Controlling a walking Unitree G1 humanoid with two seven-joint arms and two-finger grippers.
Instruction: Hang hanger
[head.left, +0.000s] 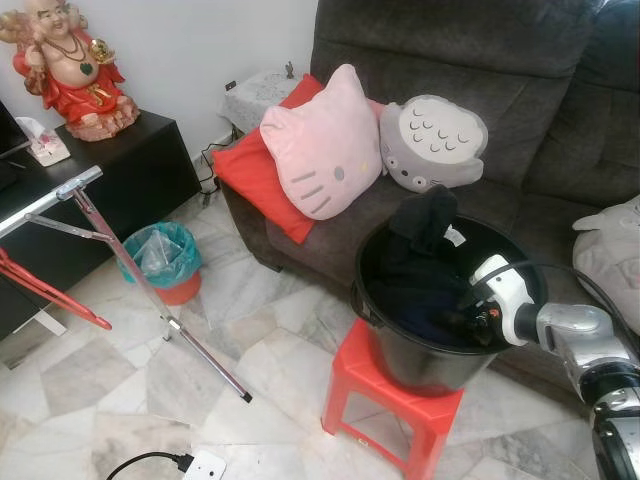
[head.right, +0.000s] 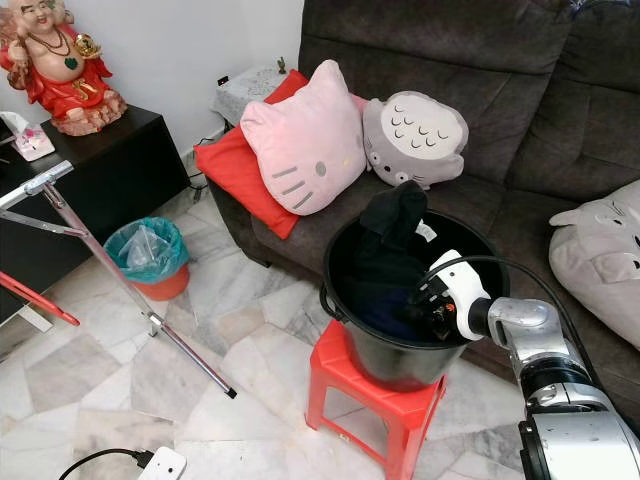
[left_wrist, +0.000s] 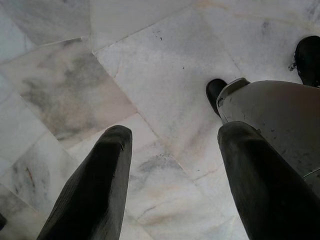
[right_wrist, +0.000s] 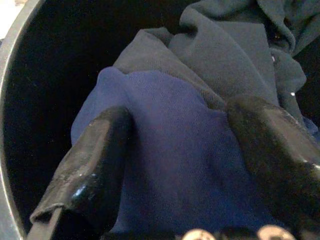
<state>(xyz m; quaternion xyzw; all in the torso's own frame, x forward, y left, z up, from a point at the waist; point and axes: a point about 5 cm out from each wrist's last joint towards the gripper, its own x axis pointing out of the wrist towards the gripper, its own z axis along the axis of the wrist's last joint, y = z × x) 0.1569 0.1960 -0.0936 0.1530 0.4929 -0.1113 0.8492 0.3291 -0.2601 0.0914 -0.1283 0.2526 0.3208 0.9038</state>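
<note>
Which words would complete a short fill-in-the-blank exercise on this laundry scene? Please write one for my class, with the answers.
1. The black bucket stands on a ____ stool.
2. The right gripper reaches into the bucket, its fingers either side of a fold of ____ cloth.
3. The pink cushion lies on the ____.
4. The left gripper hangs over the ____.

Answers: red; blue; sofa; floor

A pink cat cushion (head.left: 322, 142) leans on a red pillow (head.left: 255, 170) on the grey sofa (head.left: 520, 90); a teal-lined bin (head.left: 160, 262), perhaps holding plastic, stands on the marble floor (head.left: 120, 380).
</note>
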